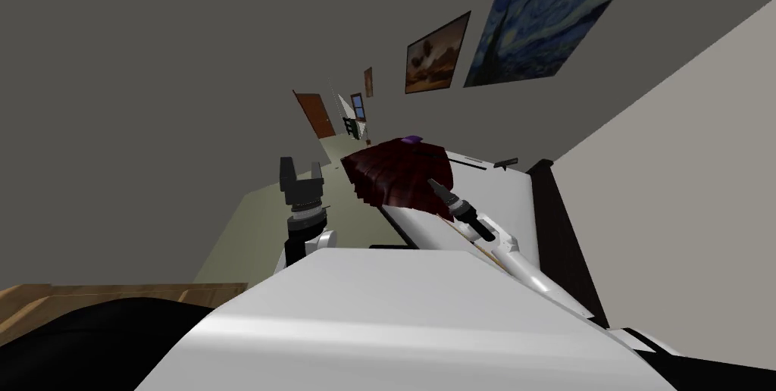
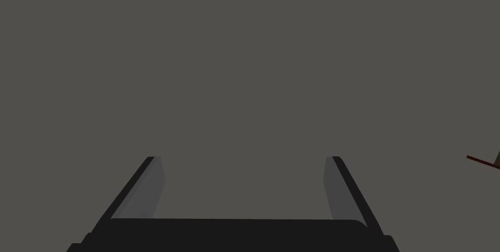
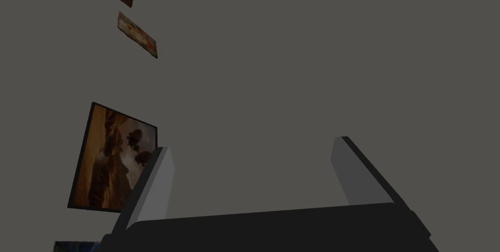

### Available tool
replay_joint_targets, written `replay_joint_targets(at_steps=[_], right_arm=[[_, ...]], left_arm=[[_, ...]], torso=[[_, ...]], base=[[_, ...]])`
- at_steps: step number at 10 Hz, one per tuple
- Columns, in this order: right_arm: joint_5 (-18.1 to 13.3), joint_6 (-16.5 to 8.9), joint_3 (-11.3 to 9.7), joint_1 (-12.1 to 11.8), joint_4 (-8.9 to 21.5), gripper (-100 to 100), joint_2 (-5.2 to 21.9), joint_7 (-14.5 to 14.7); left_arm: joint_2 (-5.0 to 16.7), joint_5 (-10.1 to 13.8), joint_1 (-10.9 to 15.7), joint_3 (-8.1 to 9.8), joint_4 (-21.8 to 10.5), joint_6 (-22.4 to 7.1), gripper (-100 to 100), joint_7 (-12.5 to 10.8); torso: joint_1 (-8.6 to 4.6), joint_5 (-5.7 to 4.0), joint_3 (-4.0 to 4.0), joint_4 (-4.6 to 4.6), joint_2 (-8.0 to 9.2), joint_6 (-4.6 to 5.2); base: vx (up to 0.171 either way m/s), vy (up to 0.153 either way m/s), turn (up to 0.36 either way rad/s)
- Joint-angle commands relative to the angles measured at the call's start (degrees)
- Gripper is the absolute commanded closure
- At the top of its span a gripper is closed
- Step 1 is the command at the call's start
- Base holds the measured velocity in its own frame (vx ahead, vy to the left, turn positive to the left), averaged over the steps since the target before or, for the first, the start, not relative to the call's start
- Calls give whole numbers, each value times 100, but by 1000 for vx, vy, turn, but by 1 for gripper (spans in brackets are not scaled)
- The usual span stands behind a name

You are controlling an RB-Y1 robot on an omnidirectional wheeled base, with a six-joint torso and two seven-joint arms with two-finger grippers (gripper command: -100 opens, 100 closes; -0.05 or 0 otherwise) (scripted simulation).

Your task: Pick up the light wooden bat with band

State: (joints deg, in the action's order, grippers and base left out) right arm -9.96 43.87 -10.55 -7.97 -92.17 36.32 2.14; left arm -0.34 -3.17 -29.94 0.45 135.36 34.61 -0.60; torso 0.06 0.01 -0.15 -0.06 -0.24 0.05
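A thin light-brown strip (image 1: 476, 248) lies on the white bed (image 1: 504, 197), mostly hidden under my right forearm; I cannot tell if it is the bat. My right gripper (image 1: 434, 181) reaches over the bed toward a dark red blanket (image 1: 398, 170). In the right wrist view its fingers (image 3: 158, 180) stand wide apart with nothing between them. My left gripper (image 1: 301, 171) is raised beside the bed, over the floor. It is open and empty, as the left wrist view of the gripper (image 2: 242, 158) also shows.
A small purple object (image 1: 411, 139) sits on the far end of the blanket. A small dark item (image 1: 506, 161) lies on the bed near the wall. A dark headboard (image 1: 564, 235) runs along the bed's right side. Wooden furniture (image 1: 83, 297) stands at lower left.
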Motion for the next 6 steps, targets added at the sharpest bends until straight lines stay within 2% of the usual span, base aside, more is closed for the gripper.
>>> replay_joint_targets(at_steps=[1, 2, 3, 4, 5, 6], right_arm=[[-73, 44, -89, 77, 286, -100, 286, 75], [-73, 44, -89, 77, 361, -100, 340, 75], [-147, 82, -192, 146, 571, -100, 568, 150], [-147, 82, -192, 146, 650, -100, 568, 150], [-223, 114, -304, 196, 877, -100, 785, 228], [-223, 114, -304, 196, 941, -100, 785, 228]], left_arm=[[0, 0, 0, 0, 0, 0, 0, 0], [0, 0, 1, 0, 0, 0, 0, 0], [0, 0, 0, 0, 0, 0, 0, 0], [0, 0, 1, 0, 0, 0, 0, 0], [0, 0, 0, 0, 0, 0, 0, 0], [0, 0, 1, 0, 0, 0, 0, 0]], torso=[[0, 0, 0, 0, 0, 0], [1, 1, 2, 1, 2, -4], [1, 0, 5, 2, 9, 1], [2, 1, 5, 3, 9, -4], [3, 0, 7, 3, 11, 2], [6, 1, 6, 3, 10, -2]], base=[[44, 0, 216], [31, -5, 105], [31, -1, 208], [30, -6, 75], [33, 8, 161], [28, 2, 86]])
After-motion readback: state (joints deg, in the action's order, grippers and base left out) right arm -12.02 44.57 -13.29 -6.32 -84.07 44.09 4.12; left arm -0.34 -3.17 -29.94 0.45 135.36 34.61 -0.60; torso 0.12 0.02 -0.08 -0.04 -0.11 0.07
